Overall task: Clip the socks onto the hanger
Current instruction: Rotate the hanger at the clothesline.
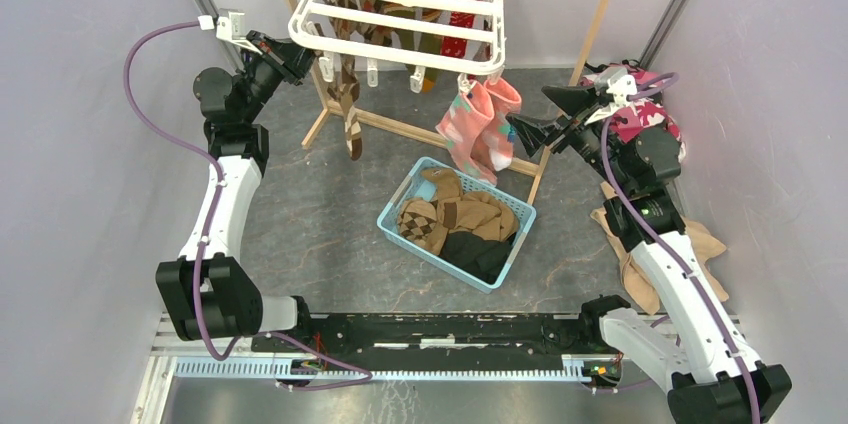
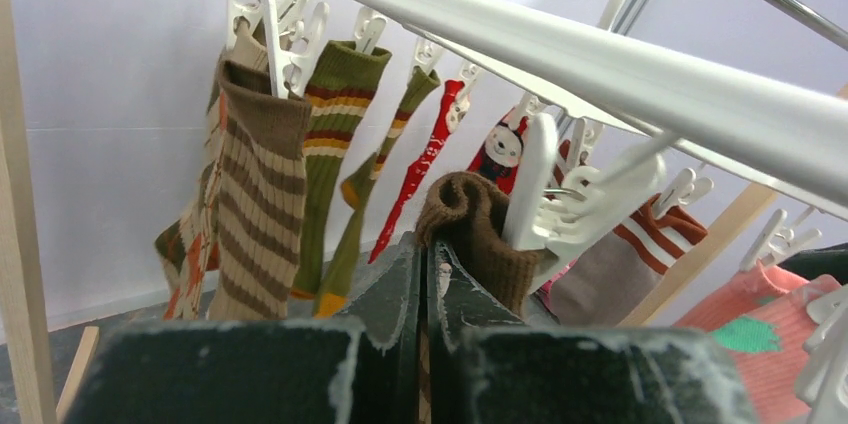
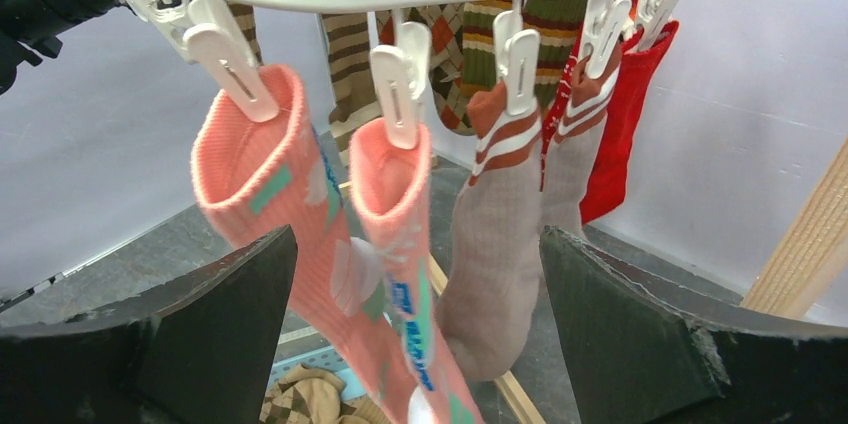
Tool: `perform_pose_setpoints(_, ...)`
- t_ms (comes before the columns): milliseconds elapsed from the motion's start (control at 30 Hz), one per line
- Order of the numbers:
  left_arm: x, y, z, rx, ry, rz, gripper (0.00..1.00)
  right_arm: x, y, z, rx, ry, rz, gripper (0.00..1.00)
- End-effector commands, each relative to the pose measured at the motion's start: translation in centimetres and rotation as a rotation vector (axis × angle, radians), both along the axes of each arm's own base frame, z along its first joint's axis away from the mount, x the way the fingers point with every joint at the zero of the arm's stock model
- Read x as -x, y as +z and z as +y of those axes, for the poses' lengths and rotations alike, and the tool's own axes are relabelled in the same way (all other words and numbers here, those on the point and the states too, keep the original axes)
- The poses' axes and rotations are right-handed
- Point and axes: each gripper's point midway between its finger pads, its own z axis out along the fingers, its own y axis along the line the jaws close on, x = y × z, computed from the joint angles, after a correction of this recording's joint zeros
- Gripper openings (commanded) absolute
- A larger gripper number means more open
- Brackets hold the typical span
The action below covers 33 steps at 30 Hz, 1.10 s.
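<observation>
1. Grey mottled bench [image 1: 300, 224] underfoot, pale lilac walls [image 1: 90, 144] all round, and a wooden stand [image 1: 590, 24] at the far edge carrying the white hanger [image 1: 400, 4].
2. Up at the hanger's left corner, the left claw [image 2: 426, 264] is pinched tight on the cuff of a brown sock [image 2: 470, 214], with the cuff bunched just above the fingertips.
3. Here is the relation that matters: a white clip [image 2: 535, 179] on the hanger's left rim sits just right of that cuff and touches it. Whether it has bitten the fabric I cannot tell.
4. From the cuff, the sock's long axis looks to run straight down below that corner, so the cuff is the only part within the clip's reach.
5. The left arm is clearly the nearer one, so pushing the cuff into the clip looks like its job.
6. Over at the hanger's near right corner, the right claw [image 3: 415, 244] stands wide open and holds nothing. Two pink socks [image 3: 270, 174] hang clipped just in front of it, between its jaws.
7. More socks fill the far rim and right edge of the hanger, each on its own clip.
8. At mid-bench, a light blue basket [image 1: 395, 206] holds loose socks [image 1: 440, 219], brown argyle and black, so plenty of work appears to remain.
</observation>
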Motion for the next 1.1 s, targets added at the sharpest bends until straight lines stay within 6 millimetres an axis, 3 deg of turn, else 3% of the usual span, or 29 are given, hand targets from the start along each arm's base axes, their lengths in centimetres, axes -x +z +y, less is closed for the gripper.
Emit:
perform_pose_setpoints(0, 0.9, 1.9, -0.2, 0.011, -0.024, -0.050, 0.02, 0.2, 0.8, 0.3, -0.014, 0.021, -0.029, 0.98)
perform_pose_setpoints(800, 1.2, 1.8, -0.3, 0.017, -0.035, -0.049, 0.04, 0.3, 0.6, 0.5, -0.012, 0.036, -0.024, 0.98)
perform_pose_setpoints(1067, 3.0, 1.5, -0.2, 0.053, -0.027, -0.038, 0.40, 0.3, 0.3, 0.5, -0.010, 0.040, -0.021, 0.98)
